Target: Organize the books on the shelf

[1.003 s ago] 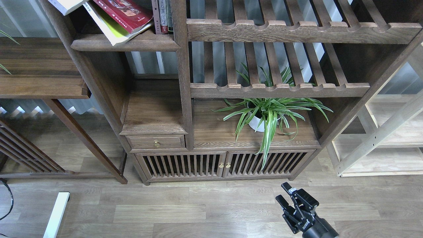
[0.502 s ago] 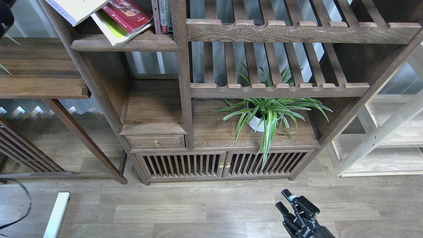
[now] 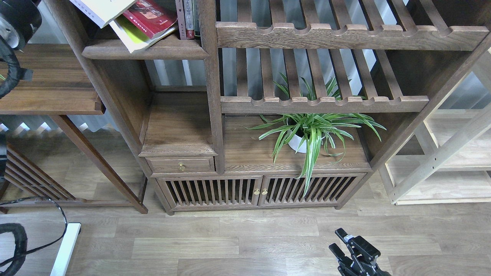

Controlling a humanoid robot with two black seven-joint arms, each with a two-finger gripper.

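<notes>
While two thin paperbacks (image 3: 130, 19), yellow-green and red, slump on the dark-brown plank shelf (image 3: 145, 51), I judge straightening barely begun; my right hand (image 3: 353, 245) waits low, fingers spread, left hand up at the view's top-left edge.

My books (image 3: 144, 21) lie slanted in a pile on the dark shelf (image 3: 153, 51), beside upright spines (image 3: 188, 19).
</notes>
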